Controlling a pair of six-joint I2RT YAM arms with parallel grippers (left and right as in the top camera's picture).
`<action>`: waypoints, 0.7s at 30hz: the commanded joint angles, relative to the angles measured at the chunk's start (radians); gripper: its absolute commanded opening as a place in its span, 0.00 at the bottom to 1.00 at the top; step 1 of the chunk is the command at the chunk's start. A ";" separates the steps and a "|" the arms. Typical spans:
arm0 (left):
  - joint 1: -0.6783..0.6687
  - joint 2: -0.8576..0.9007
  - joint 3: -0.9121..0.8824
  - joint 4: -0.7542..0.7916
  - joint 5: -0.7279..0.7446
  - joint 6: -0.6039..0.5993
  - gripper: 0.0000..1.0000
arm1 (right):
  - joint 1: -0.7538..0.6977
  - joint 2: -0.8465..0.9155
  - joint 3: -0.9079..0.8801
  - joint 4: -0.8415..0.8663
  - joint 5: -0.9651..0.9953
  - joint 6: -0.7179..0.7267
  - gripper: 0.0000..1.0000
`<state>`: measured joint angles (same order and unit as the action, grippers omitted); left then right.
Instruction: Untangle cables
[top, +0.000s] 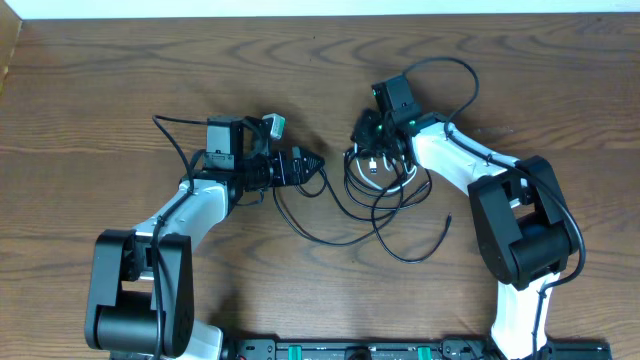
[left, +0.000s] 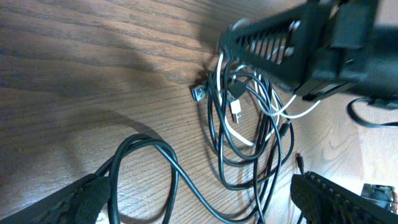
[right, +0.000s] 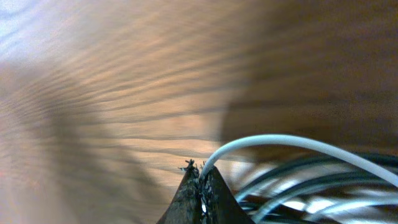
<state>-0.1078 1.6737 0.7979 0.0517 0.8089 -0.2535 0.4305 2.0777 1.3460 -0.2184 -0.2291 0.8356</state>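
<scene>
Overhead: cables (top: 385, 195) lying tangled just right of centre. Left gripper (top: 316, 164) sitting just left of them, right gripper (top: 370, 152) reaching into their far side.
Left wrist: jaws standing wide open, holding nothing, cables ahead.
Right wrist: jaws closed, pinching white cable (right: 280, 144) at the tips.

I am looking down on a brown wood-grain table (top: 90, 110); a pale strip (top: 300, 7) is running along its 12 o'clock edge, light glaring off the grain.
</scene>
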 joint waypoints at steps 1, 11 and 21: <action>0.000 -0.003 0.008 -0.003 0.001 0.013 0.99 | -0.013 -0.012 0.013 0.047 -0.116 -0.154 0.01; 0.000 -0.003 0.008 -0.003 0.001 0.013 0.99 | -0.077 -0.293 0.013 -0.047 -0.224 -0.457 0.01; 0.000 -0.003 0.008 -0.003 0.001 0.013 0.99 | -0.186 -0.666 0.013 -0.165 -0.254 -0.491 0.01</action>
<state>-0.1078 1.6737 0.7979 0.0513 0.8089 -0.2539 0.2550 1.4700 1.3476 -0.3386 -0.4706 0.3801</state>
